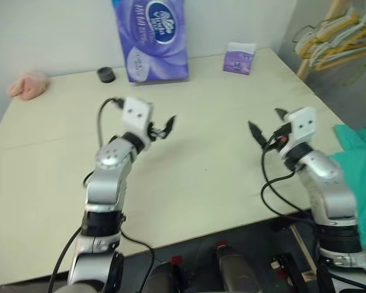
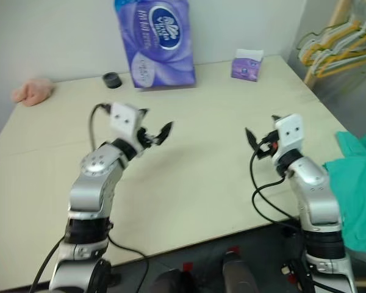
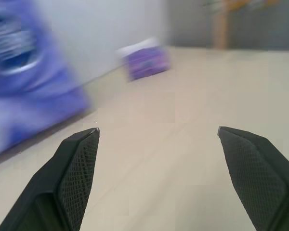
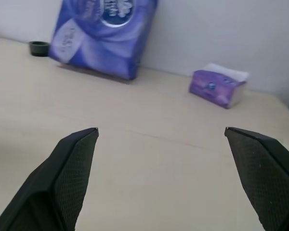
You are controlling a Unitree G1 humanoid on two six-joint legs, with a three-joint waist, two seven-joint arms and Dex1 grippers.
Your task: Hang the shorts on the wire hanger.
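Clutter lines the far edge of the pale table: a tall purple tissue pack stands upright against the wall at top centre of the head views, a small black cap sits just left of it, and a smaller purple tissue packet lies further right. At upper left a pink cloth lump rests near the table's corner. In the upper right corner, off the table, a bunch of yellow and pale green hangers hangs from a wooden rack. The middle of the table between the arms carries nothing in their way.

Both arms reach forward over the table, roughly level. The left gripper sits left of centre, its black fingers spread well apart and holding nothing; its wrist view shows the two fingertips wide of each other above bare tabletop. The right gripper sits right of centre, angled slightly toward the middle, jaws likewise wide apart and empty, with cables looping under the forearm.

The shorts, teal-green and rumpled, lie at the right edge of the frame beside the right forearm, partly cut off, draped over the table's right side
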